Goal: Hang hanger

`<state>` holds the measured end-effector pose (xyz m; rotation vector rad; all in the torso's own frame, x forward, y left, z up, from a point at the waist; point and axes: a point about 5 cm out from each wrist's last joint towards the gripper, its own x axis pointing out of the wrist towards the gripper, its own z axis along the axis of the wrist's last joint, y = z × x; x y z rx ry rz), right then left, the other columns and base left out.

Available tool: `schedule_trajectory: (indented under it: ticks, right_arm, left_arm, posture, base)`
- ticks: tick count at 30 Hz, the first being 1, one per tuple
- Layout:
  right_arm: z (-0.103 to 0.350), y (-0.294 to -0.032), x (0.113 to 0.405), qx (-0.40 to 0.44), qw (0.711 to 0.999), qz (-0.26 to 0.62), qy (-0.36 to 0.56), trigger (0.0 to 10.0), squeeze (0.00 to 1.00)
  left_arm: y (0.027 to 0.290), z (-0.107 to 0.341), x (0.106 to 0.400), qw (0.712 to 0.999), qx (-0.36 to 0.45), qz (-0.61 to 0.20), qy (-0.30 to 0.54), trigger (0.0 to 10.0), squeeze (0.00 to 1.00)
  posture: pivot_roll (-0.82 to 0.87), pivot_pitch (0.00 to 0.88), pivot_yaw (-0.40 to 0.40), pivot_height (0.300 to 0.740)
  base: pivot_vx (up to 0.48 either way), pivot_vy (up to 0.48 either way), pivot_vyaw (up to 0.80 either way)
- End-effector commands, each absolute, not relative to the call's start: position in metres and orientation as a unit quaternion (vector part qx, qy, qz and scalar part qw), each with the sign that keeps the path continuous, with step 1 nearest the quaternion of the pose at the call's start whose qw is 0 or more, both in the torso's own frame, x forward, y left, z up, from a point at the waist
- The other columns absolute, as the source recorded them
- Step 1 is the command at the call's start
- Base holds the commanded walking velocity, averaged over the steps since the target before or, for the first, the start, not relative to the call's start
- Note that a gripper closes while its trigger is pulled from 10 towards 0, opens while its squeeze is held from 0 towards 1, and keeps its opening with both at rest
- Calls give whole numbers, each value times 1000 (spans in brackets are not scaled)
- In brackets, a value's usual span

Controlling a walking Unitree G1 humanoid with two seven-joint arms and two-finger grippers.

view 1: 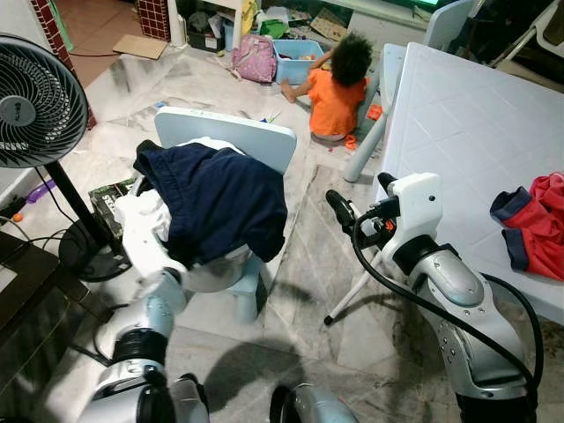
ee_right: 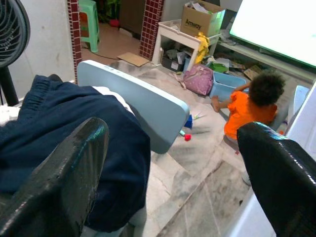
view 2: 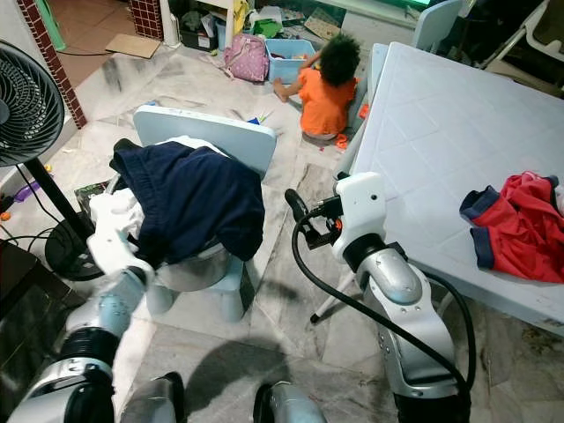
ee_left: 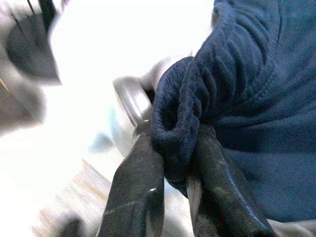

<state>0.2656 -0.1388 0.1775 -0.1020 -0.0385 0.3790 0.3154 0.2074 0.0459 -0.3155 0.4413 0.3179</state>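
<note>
A dark navy garment (view 1: 216,198) lies draped over a grey tub on the seat of a pale blue plastic chair (view 1: 233,137), heaped on top of some white cloth (view 1: 145,211); no hanger can be made out among the clothes. The left gripper (ee_left: 175,168) reaches into the near edge of this pile, and in the left wrist view its two black jaws are closed together on a thick ribbed fold of the navy garment, with a rounded grey edge of the tub just behind the fold. The right gripper (view 1: 339,211) hovers in the air to the right of the chair, apart from it, above the marble floor (view 1: 308,264); in the right wrist view its jaws stand wide apart with nothing between them, looking toward the chair and garment. To the robot's right stands a white desk (view 1: 458,132) with a tiled-pattern top, and a crumpled red and navy shirt (view 1: 533,220) lies on it near its right side. A black standing fan (view 1: 35,97) stands at the far left beside the chair. Farther back on the floor a person in an orange top (view 1: 335,97) sits facing away, next to a blue plastic tub (view 1: 295,53) and a pink bag (view 1: 256,60)
</note>
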Motion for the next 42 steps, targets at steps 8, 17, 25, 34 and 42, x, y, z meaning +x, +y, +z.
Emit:
schedule_trajectory:
  ticks: [8,17,25,34,42]
  right_arm:
    - [177,-136,269,-47,981,187,-25,10000,0]
    - [173,-126,280,-24,983,178,-36,10000,0]
    - [166,-121,290,7,987,150,-49,10000,0]
    - [160,-119,296,25,989,129,-61,10000,0]
    - [146,-133,292,44,995,80,-48,10000,0]
  left_arm:
    - [199,71,325,983,16,85,159,0,0]
    - [203,108,330,973,215,12,88,0,0]
    - [195,159,336,945,325,-21,-38,0,0]
    - [163,145,322,939,306,-157,2,0,0]
    - [140,156,302,968,146,-205,17,0,0]
  posture:
    - [-86,112,-143,740]
    - [-18,75,-102,740]
    - [52,0,-42,740]
    - [68,0,-9,740]
    - [61,0,10,740]
  base:
    - [0,0,0]
    - [0,0,0]
    - [0,0,0]
    - [0,0,0]
    - [0,0,0]
